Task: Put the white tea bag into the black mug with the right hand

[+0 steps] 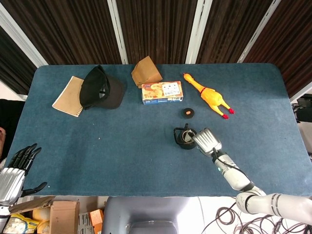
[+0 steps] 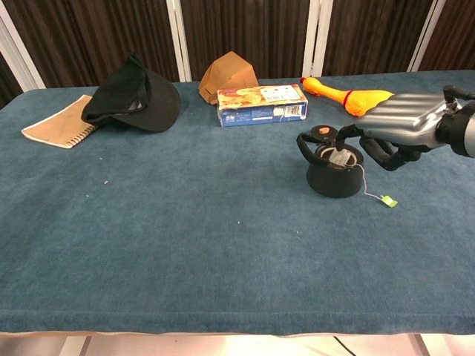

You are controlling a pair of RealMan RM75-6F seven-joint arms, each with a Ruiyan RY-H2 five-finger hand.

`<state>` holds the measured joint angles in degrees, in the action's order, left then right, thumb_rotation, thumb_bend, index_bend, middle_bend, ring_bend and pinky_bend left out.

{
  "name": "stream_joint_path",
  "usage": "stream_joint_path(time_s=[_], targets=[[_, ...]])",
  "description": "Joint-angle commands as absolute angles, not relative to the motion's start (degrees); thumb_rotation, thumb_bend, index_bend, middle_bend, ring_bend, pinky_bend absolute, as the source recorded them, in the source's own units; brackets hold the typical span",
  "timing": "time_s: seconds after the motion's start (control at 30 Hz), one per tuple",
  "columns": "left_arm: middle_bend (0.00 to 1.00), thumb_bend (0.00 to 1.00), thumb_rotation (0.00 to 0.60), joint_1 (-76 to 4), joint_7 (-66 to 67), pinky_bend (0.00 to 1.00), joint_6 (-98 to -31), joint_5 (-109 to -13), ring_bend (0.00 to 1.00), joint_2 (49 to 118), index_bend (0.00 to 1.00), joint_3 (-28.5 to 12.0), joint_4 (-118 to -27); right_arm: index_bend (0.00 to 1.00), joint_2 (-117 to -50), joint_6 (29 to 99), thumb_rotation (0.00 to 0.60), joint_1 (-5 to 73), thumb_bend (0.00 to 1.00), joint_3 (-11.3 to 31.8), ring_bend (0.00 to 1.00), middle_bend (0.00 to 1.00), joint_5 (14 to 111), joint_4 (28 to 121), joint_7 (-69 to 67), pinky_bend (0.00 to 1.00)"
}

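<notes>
The black mug (image 1: 184, 138) (image 2: 334, 174) stands upright right of the table's middle. The white tea bag (image 2: 339, 156) lies inside it. Its string runs over the rim to a green tag (image 2: 389, 200) on the cloth. My right hand (image 1: 205, 140) (image 2: 397, 132) hovers at the mug's right side with its fingers bent down. Its fingertips reach over the rim and I see nothing held in them. In the head view the hand hides the tag. My left hand (image 1: 19, 168) hangs off the table's near left corner, fingers spread and empty.
A yellow rubber chicken (image 1: 207, 93) (image 2: 356, 96) lies behind the mug, and a small black-and-orange disc (image 1: 188, 113) sits between them. Further back are a snack box (image 1: 162, 92), a brown paper bag (image 1: 146, 71), a black cap (image 1: 100, 88) and a notebook (image 1: 68, 96).
</notes>
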<state>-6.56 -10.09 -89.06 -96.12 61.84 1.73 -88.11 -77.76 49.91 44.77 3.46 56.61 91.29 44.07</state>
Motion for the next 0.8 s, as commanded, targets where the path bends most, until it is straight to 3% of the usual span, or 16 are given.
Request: stream_joint_path(time_s=[0.03, 0.8], targets=[[0.00, 0.03, 0.600, -6.6, -10.1, 0.10, -89.1, -96.1, 0.00, 61.8, 0.00, 1.7, -88.1, 0.26, -77.9, 49.9, 0.599, 45.2, 0.88, 3.2, 0.56, 0.66, 56.3, 91.2, 44.4, 0.53], [0.00, 0.03, 0.600, -6.5, -10.4, 0.10, -89.3, -96.2, 0.00, 61.9, 0.00, 1.6, -88.0, 0.32, -79.2, 50.7, 0.598, 47.2, 0.88, 0.7, 0.60, 0.69, 52.9, 90.7, 47.2, 0.53]])
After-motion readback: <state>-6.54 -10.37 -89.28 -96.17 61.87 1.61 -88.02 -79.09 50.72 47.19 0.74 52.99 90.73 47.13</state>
